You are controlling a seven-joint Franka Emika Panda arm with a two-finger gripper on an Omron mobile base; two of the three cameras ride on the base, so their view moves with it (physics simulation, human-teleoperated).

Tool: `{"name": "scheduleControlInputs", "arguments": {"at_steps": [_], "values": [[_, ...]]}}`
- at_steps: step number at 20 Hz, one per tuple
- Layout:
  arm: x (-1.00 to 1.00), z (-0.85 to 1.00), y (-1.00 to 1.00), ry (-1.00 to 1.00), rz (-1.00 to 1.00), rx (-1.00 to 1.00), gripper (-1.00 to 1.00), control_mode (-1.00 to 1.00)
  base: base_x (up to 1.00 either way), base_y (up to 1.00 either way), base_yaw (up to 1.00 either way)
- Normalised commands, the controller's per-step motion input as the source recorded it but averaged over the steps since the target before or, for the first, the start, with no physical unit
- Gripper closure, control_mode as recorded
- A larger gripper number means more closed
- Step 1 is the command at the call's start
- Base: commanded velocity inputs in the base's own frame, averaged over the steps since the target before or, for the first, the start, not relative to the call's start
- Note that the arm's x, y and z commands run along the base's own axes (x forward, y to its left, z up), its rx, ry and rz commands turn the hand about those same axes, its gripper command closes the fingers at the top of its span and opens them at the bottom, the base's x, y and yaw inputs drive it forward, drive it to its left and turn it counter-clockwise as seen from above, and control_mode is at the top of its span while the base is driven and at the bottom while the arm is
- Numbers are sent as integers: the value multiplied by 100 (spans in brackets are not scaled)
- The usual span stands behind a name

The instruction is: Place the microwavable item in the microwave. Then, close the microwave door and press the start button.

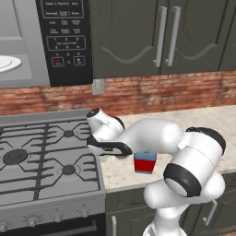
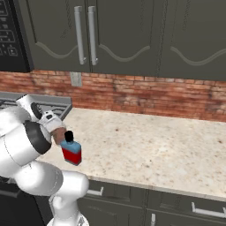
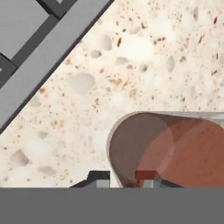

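- Judging from the hand view, I took the tumbler (image 3: 175,148) for a small clear glass with dark brown contents: rigid, smooth, likely slippery, breakable if pinched hard or knocked, and not heavy.
- I reckoned the best hold was across its round wall at mid-height, squarely, kept upright so the contents stayed in.
- The tumbler stood on the speckled counter (image 2: 145,141), just beside the stove's (image 1: 46,156) edge and close to the blue-and-red bottle (image 2: 71,151).
- The gripper (image 3: 124,180) was low over the counter; one fingertip (image 3: 98,178) showed outside the glass wall, the other seen through the glass.
- I could not tell how wide the jaws stood, nor whether they pressed the glass.
- The microwave (image 1: 25,41) hung open above the stove, its white plate (image 1: 9,62) visible, well apart from the tumbler.
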Motion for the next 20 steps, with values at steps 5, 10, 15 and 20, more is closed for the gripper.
{"name": "scheduleControlInputs", "arguments": {"at_steps": [5, 10, 15, 20], "values": [[-59, 84, 5, -11, 9, 0, 100, -100, 0, 0, 0], [-30, 66, 5, -7, 14, 0, 100, -100, 0, 0, 0], [-37, 55, 0, -4, 16, 2, 100, -100, 0, 0, 0], [-2, 3, 5, 3, 7, 0, 100, -100, 0, 0, 0]]}}
